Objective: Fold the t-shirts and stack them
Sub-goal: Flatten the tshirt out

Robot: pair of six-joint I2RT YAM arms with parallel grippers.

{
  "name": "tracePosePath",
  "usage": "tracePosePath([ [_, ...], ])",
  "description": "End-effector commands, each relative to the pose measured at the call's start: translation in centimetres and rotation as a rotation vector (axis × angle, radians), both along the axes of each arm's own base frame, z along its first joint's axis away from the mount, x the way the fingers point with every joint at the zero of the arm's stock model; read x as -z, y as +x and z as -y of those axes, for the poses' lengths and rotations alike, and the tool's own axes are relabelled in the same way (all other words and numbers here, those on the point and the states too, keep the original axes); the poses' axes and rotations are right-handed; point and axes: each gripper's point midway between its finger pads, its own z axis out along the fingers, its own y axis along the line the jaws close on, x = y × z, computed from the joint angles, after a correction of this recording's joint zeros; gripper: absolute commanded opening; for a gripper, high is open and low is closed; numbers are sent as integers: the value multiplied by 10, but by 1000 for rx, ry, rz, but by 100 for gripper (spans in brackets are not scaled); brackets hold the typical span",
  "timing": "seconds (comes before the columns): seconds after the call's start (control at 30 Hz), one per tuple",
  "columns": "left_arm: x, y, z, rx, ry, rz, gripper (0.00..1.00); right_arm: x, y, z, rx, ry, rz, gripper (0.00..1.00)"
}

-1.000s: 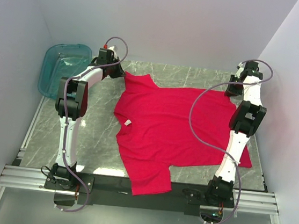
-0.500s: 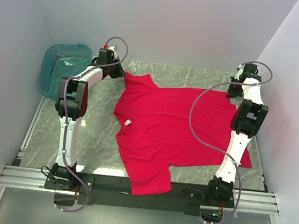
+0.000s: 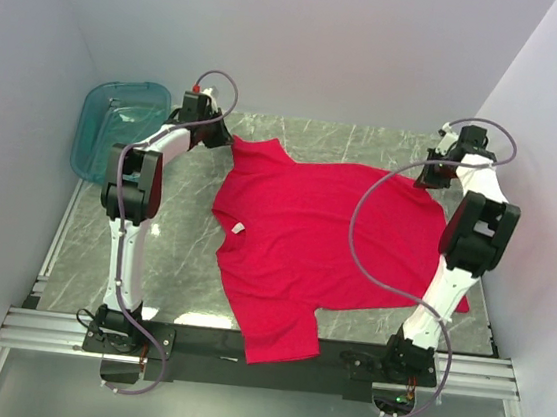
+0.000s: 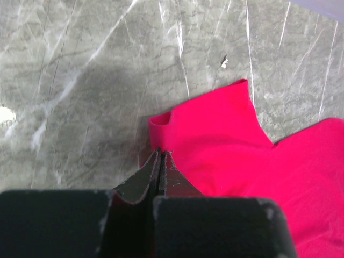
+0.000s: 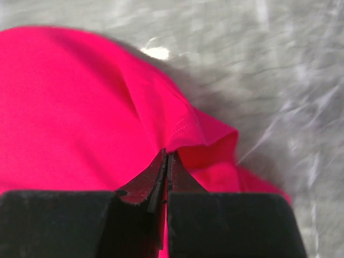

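A bright red t-shirt [image 3: 316, 233] lies spread flat on the marble table [image 3: 173, 247], its white neck label [image 3: 238, 229] facing left. My left gripper [image 3: 228, 140] is at the far left sleeve. In the left wrist view it [image 4: 160, 152] is shut, its tips pinching the sleeve's edge [image 4: 226, 134]. My right gripper [image 3: 425, 175] is at the shirt's far right corner. The right wrist view shows it [image 5: 166, 153] shut on a raised fold of the red cloth [image 5: 70, 102].
A translucent teal tub [image 3: 117, 125] stands at the far left, on the table's corner. White walls close in on the left, back and right. The shirt's near sleeve [image 3: 279, 339] hangs over the table's front edge between the arm bases.
The right gripper has closed on the shirt's corner, and the right arm's elbow has swung out to the right. The left arm and the shirt have stayed put.
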Motion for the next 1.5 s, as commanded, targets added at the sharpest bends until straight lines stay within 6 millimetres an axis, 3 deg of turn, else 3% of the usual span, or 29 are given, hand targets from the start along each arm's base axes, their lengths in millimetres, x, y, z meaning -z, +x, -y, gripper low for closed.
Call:
tracePosePath([
  [0.0,-48,1,0,15,-25,100,0,-67,-2,-22,-125,46,193,0],
  [0.03,-50,1,1,17,-27,105,0,-57,-15,-27,-137,62,165,0],
  [0.1,-51,-1,1,20,-30,104,0,-62,-29,-34,-174,60,181,1],
  [0.13,-52,-1,1,19,-32,106,0,-48,-44,-41,-185,80,144,2],
  [0.2,-53,-1,2,21,-37,108,1,-46,-60,-48,-231,89,138,4],
  [0.3,-52,-1,3,23,-40,105,0,-25,-89,-51,-237,70,93,6],
  [0.37,-52,-2,3,24,-40,104,0,-24,-97,-49,-244,36,97,7],
  [0.57,-54,-3,2,23,-39,106,0,12,-138,-62,-297,69,8,10],
  [0.63,-53,-3,2,25,-40,106,0,22,-154,-66,-318,81,-23,20],
  [0.67,-53,-3,2,23,-40,104,0,19,-156,-66,-330,71,-11,33],
  [0.7,-54,-3,1,24,-38,108,0,18,-160,-66,-332,74,-9,39],
  [0.77,-53,-3,0,21,-37,107,0,1,-161,-59,-328,65,34,51],
  [0.87,-53,-2,-1,20,-38,107,0,-23,-153,-42,-295,59,95,58],
  [0.9,-55,-2,-1,21,-39,110,0,-33,-145,-40,-304,60,125,58],
  [1.0,-55,-2,-2,18,-41,110,0,-36,-131,-39,-325,85,123,58],
  [1.2,-53,-4,-2,21,-48,106,0,-14,-121,-59,-371,177,63,56],
  [1.47,-51,-3,0,25,-52,102,0,11,-109,-53,-338,111,0,55],
])
